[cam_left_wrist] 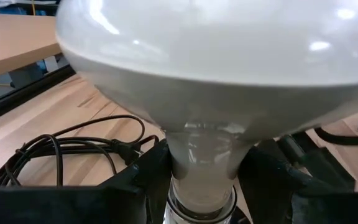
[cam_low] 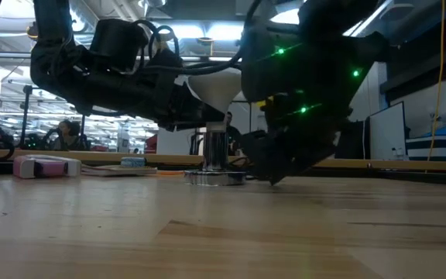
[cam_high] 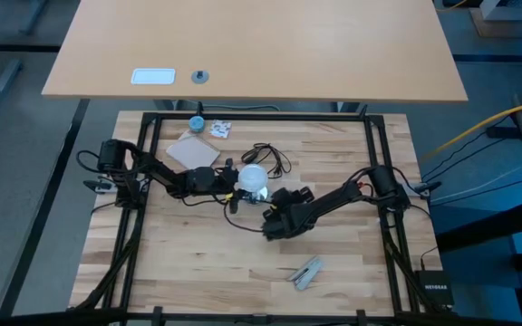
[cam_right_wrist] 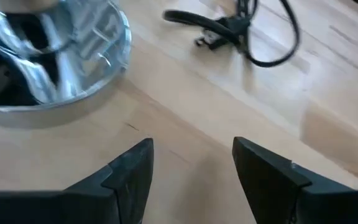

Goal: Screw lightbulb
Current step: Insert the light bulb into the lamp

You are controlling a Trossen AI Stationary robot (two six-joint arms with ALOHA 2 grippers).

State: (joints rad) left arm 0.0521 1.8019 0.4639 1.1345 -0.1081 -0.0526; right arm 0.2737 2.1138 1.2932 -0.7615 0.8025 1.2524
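Note:
The frosted-white lightbulb stands upright at the table's middle, globe up. Its narrow neck sits in the chrome socket of a shiny silver disc base that rests on the table. My left gripper reaches in from the left and is shut on the bulb's neck. My right gripper is just to the near right of the base, low over the wood, open and empty. In its wrist view the disc lies ahead of its fingers. My left gripper pinches the bulb's narrow neck, just below the globe and above the socket, between its two fingers. The fingers come level from the table's left and lie across the neck. The bulb stands upright with its lower end in the socket.
The base's black cord and plug lie coiled just behind the bulb. A cardboard piece, a blue cap and a white packet lie at the far left. A grey object lies near the front.

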